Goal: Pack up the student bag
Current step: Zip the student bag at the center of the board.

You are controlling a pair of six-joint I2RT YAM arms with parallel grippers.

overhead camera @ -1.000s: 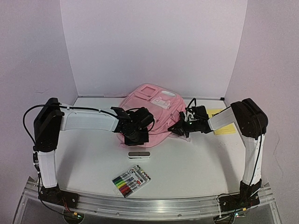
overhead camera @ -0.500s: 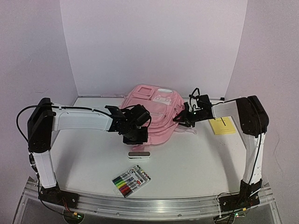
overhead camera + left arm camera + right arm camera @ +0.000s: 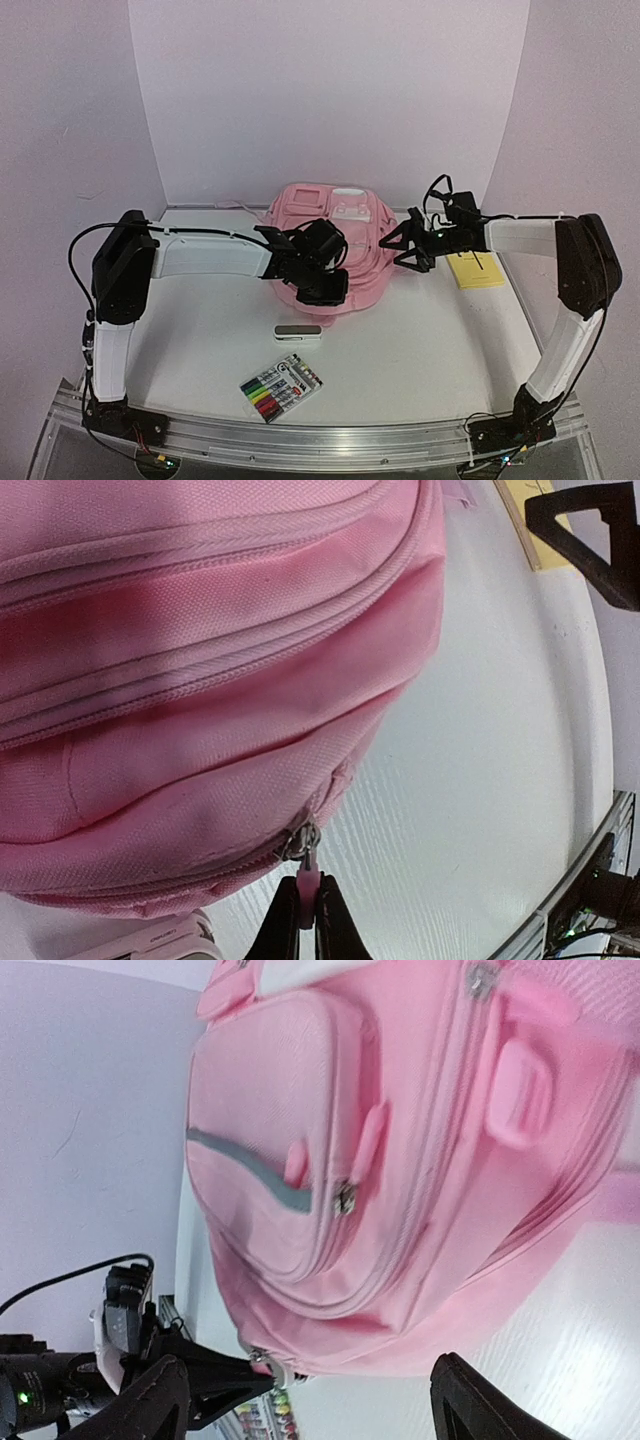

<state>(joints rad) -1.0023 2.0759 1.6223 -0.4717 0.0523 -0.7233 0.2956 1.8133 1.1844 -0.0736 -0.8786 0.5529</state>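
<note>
The student bag [image 3: 345,225], a soft pink backpack, lies at the back middle of the table with its zipped front pockets facing up. My left gripper [image 3: 333,296] is at the bag's near edge. In the left wrist view this gripper [image 3: 309,908] is shut on a small pink zipper pull [image 3: 307,883] hanging from the metal slider on the bag [image 3: 200,680]. My right gripper [image 3: 402,251] hovers just right of the bag, open, holding nothing. The right wrist view shows its gripper [image 3: 312,1408] spread wide in front of the bag [image 3: 400,1140], not touching it.
A small white case [image 3: 298,333] lies in front of the bag. A pack of coloured markers [image 3: 281,387] sits nearer the front edge. A yellow notepad [image 3: 478,270] lies at the right, under the right forearm. White walls close in the back and sides.
My right gripper has opened and swung back and to the right. The bag has turned, its near end swinging right and its top left. My left gripper followed it, still shut on the pull.
</note>
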